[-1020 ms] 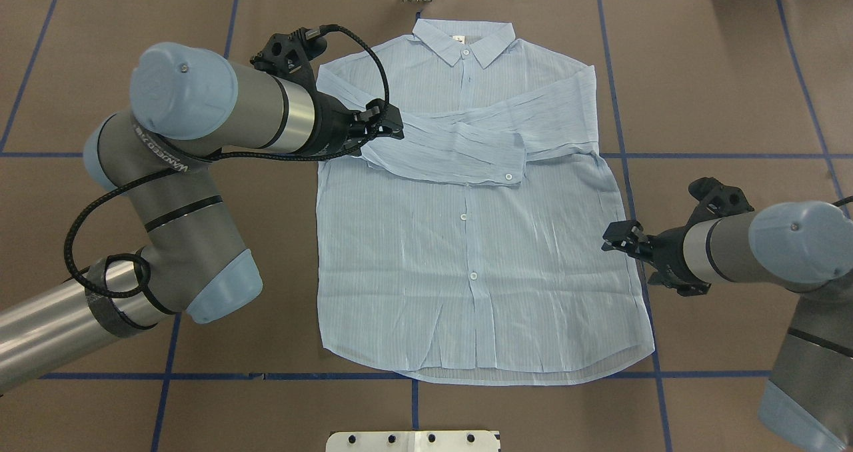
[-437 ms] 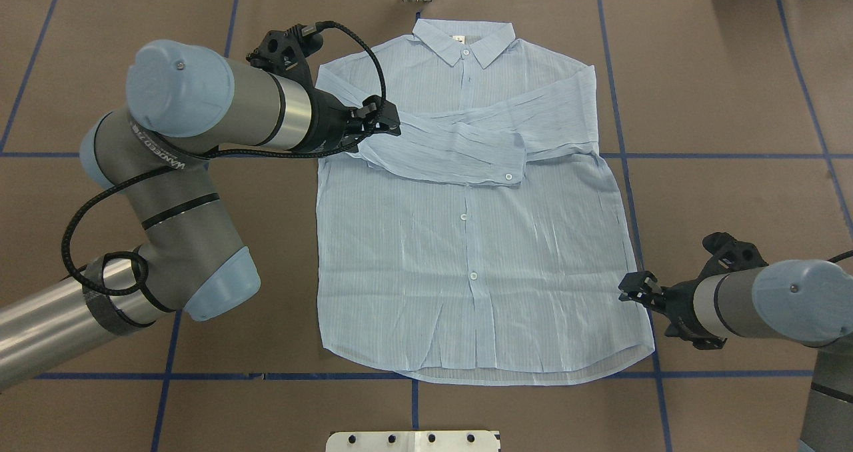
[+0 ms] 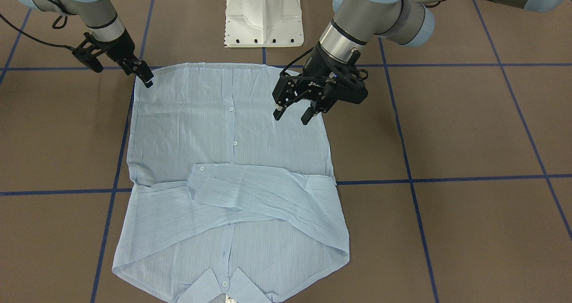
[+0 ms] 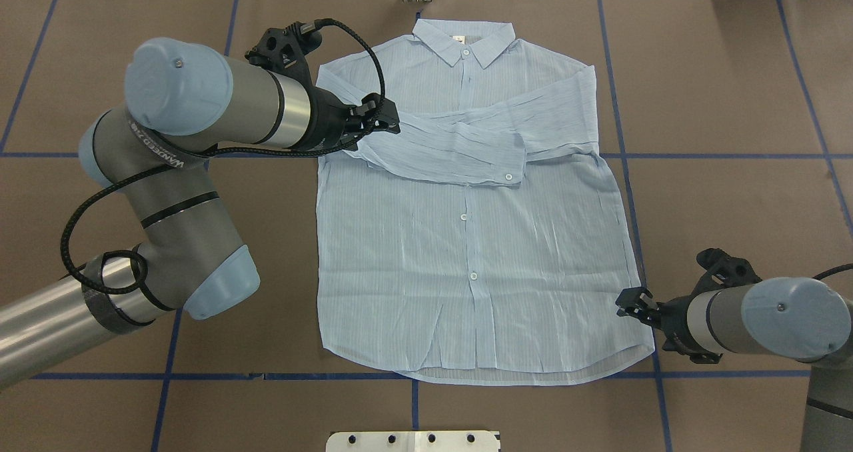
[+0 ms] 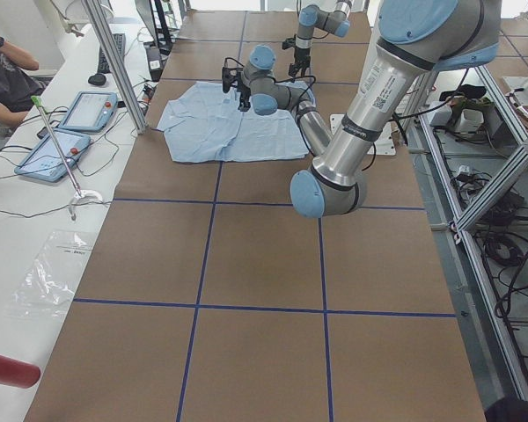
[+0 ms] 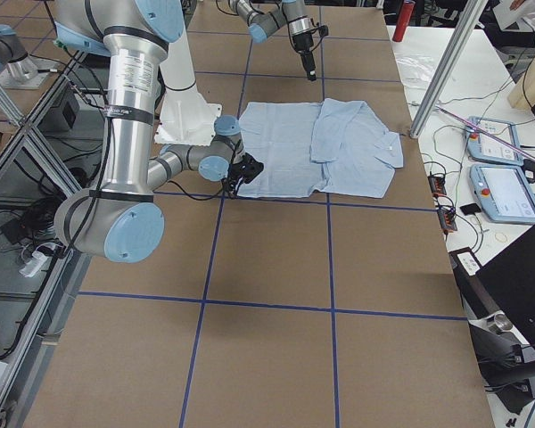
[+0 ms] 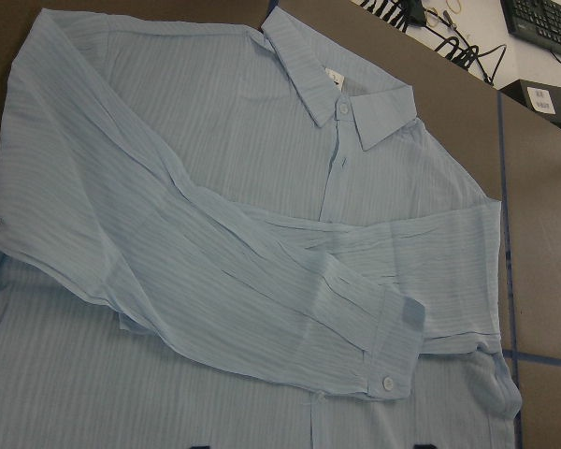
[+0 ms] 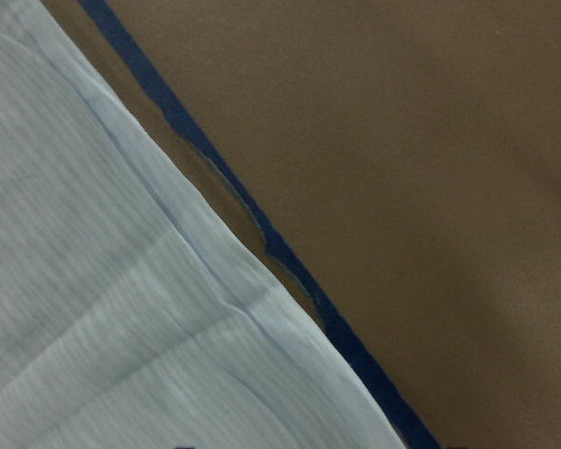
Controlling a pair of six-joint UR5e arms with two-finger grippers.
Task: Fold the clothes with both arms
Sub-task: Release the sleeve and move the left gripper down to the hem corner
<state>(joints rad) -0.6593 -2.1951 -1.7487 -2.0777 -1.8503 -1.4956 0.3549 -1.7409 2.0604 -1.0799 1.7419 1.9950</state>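
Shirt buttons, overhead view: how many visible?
4: collar button, cuff button on the folded sleeve, two placket buttons, mid-front and lower. Others may be hidden under the sleeves.

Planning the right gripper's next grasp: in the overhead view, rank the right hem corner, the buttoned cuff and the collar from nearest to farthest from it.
From the right gripper:
1. Hem corner: just below it, at the view's lower right.
2. Cuff: up and to the left, mid-table.
3. Collar: farthest, at the top centre.
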